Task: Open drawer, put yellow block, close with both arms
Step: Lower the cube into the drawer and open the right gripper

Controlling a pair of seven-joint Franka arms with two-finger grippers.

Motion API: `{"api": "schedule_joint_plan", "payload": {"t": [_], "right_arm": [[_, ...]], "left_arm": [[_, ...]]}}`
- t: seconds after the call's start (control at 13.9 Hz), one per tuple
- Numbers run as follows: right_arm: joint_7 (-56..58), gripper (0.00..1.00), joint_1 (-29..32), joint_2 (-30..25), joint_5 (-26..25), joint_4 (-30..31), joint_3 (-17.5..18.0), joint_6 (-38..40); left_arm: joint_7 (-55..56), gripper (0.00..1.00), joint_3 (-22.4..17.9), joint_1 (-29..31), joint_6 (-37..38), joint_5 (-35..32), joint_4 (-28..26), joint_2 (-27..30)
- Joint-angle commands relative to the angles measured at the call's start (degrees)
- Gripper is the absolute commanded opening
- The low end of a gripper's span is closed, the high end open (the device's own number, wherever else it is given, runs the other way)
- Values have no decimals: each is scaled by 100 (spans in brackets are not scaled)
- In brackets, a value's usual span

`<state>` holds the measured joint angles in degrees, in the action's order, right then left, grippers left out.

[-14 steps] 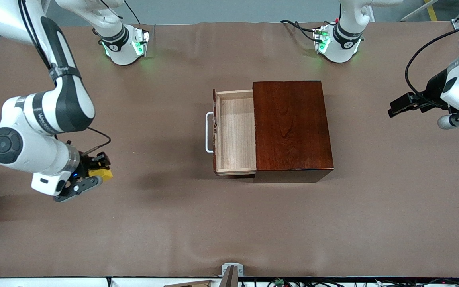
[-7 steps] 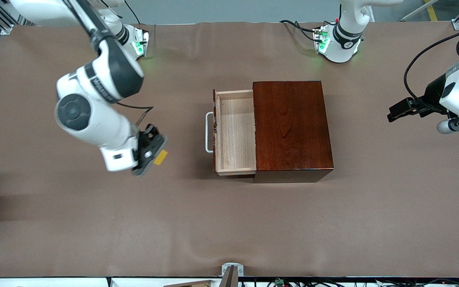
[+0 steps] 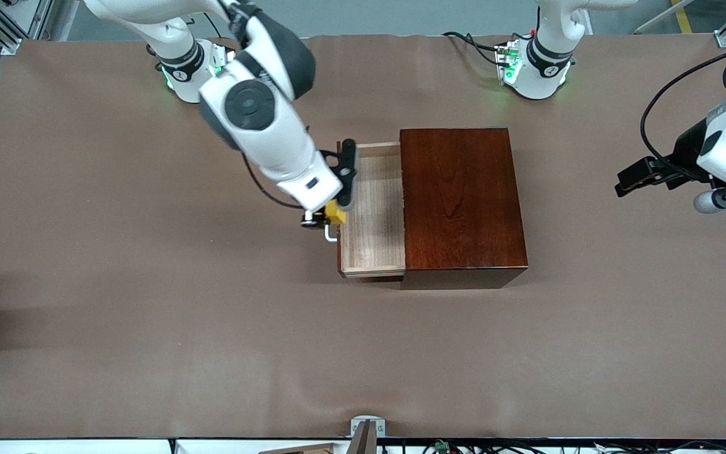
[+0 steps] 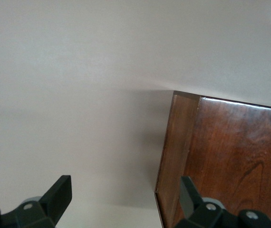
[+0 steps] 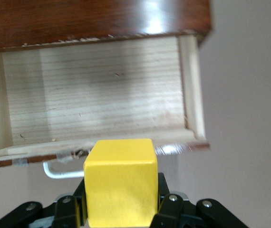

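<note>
Small bright yellow block (image 5: pixel 120 183) (plain faces, cube-shaped, no long axis) — pinched in the right gripper (image 3: pixel 331 216), over the white handle (image 3: pixel 330 236) of the pulled-out drawer (image 3: pixel 372 246); pale tray bare inside. Left gripper (image 4: pixel 126 199) spread apart, waiting beside the mahogany box (image 3: pixel 460 202) toward the left arm's end.

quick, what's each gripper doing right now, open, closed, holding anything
Left gripper: open, holding nothing, beside the wooden box.
Right gripper: shut on the yellow block, over the drawer's front edge.
</note>
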<state>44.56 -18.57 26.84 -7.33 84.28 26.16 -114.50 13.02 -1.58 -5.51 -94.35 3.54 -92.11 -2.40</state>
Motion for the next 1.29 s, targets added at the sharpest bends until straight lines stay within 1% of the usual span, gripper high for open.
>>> {"api": "schedule_joint_plan", "payload": {"t": [0.0,0.14,0.29,0.65,0.86,1.0,1.08,1.15,1.22], "right_arm": [[97,0,-523,339,-706,-272,-49,-37],[18,0,-726,550,-945,-289,-58,-54],[26,0,-753,717,-1077,-333,-58,-98],[26,0,-648,1148,-937,-333,-49,-142],[26,0,-744,1297,-937,-325,-58,-554],[26,0,-771,1333,-981,-325,-58,-599],[26,11,-814,1333,-990,-325,-58,-652],[53,68,-815,1333,-1016,-325,-58,-713],[62,100,-815,1333,-1025,-325,-58,-731]], "left_arm": [[-107,100,52,-37,31,-90,87,-15],[-98,100,149,-134,-22,-108,105,-15],[-107,100,237,-135,-31,-64,88,-93],[-396,100,246,-56,-40,-73,105,-120],[-599,100,246,-38,-75,-29,88,-129],[-634,100,246,-38,-75,-38,87,-120],[-652,100,246,-38,-75,-20,88,-120],[-652,100,246,-29,-66,-20,79,-120],[-652,100,237,-29,-66,-20,79,-129]]}}
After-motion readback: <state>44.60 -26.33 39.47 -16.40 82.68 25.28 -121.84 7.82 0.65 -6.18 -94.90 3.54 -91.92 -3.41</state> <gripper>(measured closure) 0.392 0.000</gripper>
